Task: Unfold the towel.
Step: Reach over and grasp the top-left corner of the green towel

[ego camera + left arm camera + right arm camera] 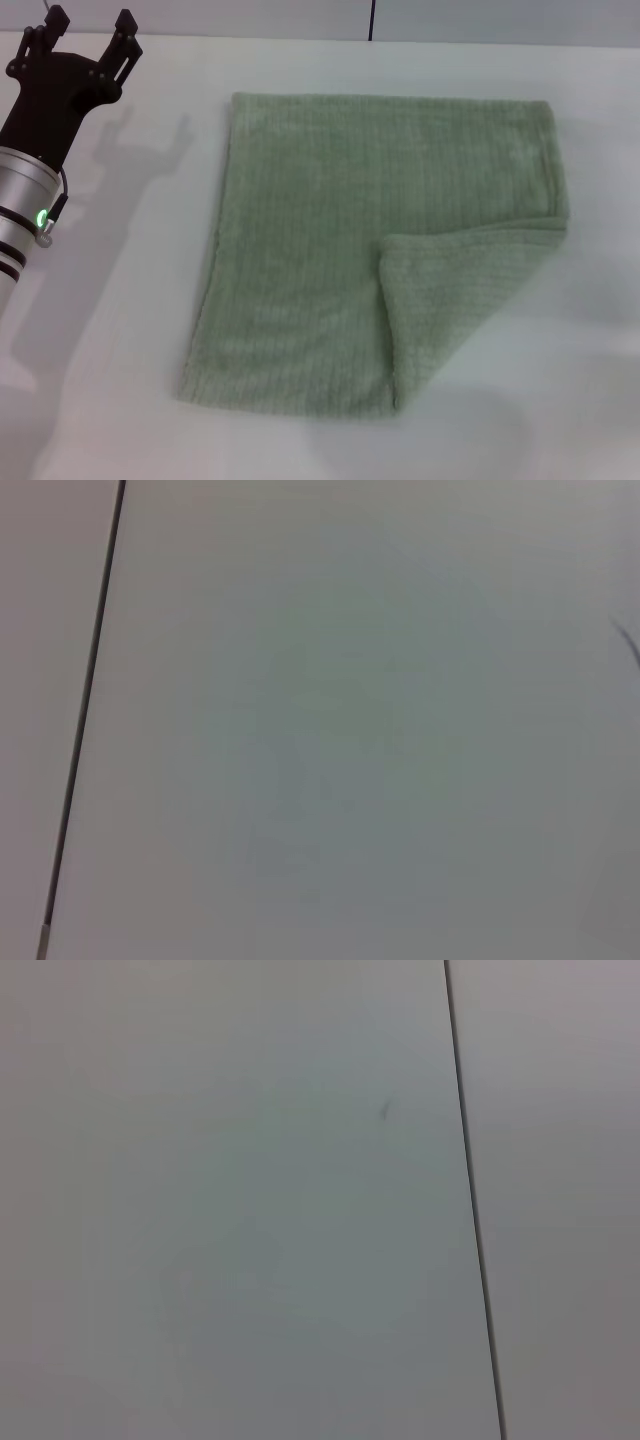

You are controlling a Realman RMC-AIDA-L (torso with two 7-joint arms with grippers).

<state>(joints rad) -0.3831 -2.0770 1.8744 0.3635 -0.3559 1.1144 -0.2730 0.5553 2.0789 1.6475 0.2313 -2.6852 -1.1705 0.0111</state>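
Note:
The pale sage-green towel (330,250) lies flat on the white table (120,300) in the head view. Its near right corner (450,300) is folded over onto the cloth as a triangular flap. My left gripper (88,30) hovers at the far left, well clear of the towel, with its two black fingers spread open and nothing between them. The right gripper is out of view. Both wrist views show only bare white surface with a dark seam line.
Bare tabletop surrounds the towel on all sides. The table's far edge (300,38) runs along the back, with a dark vertical seam (372,20) in the wall behind it.

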